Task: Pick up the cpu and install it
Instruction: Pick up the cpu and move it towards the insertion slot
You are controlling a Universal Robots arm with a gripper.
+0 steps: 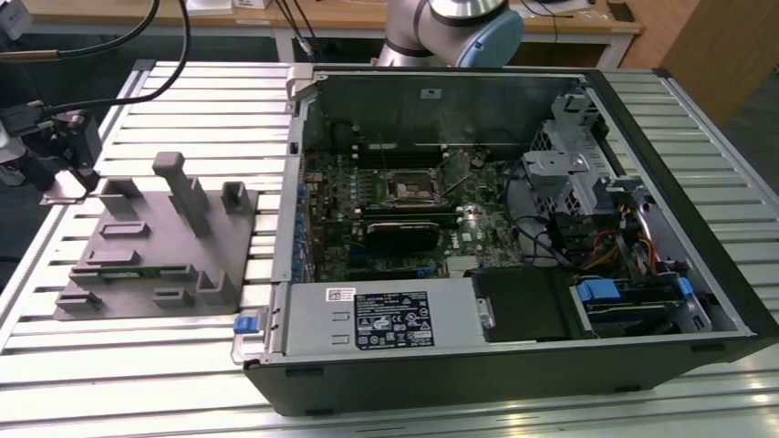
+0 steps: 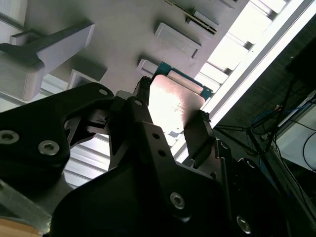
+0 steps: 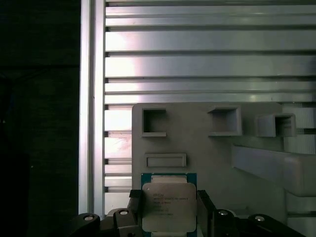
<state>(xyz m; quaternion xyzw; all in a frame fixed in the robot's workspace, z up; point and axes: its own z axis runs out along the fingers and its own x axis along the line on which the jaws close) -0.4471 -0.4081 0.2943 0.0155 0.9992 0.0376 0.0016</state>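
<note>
1. Status: the black two-fingered tool (image 3: pixel 169 200) is clenched on the thin square cpu with a pale silvery metal top and green edge (image 3: pixel 169 207). In both wrist views its fingers (image 2: pixel 197 138) press two opposite edges of the cpu. The pick-up therefore appears to be under way. The cpu has cleared its seat.
2. Directly beneath the tool lies the big grey plastic block with upright posts and square pockets (image 3: pixel 212 163). It rests on the slatted aluminium counter (image 1: pixel 122 365).
3. Well apart from the tool, toward the exterior view's right, lies the open black computer case (image 1: pixel 487 379). Its dark square socket frame with a metal rim (image 1: pixel 411 190) sits on the board inside. The cpu is not there, so installation is not yet done.
4. Count: one tool, two fingers, one cpu, one block, one case, one socket frame.
</note>
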